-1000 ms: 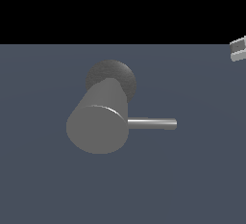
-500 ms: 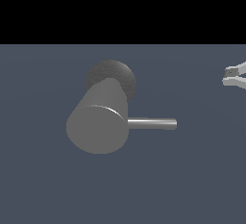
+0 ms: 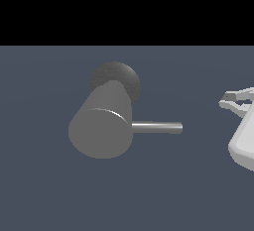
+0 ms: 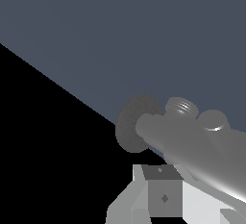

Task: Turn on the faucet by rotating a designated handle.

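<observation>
The faucet [image 3: 101, 128] is a thick matte grey cylinder with its flat round end facing the exterior camera, on a darker rounded base [image 3: 121, 76]. The handle [image 3: 158, 127] is a thin shiny rod jutting level from the cylinder toward the exterior view's right. My gripper [image 3: 224, 101] is at the exterior view's right edge, well apart from the rod's tip and a little higher, touching nothing. Its two fingers point toward the faucet with a small gap between them. In the wrist view the base [image 4: 134, 124] and grey body [image 4: 192, 141] lie beyond one of my fingers [image 4: 163, 196]; I cannot pick out the handle there.
The faucet stands on a plain dark blue-grey floor [image 3: 49, 190]. Part of the white hand shows at the middle of the right edge of the exterior view. Black background lies above the floor.
My gripper has come in from the upper right corner, moving down and toward the faucet, and more of the hand now shows. The faucet and handle have not moved.
</observation>
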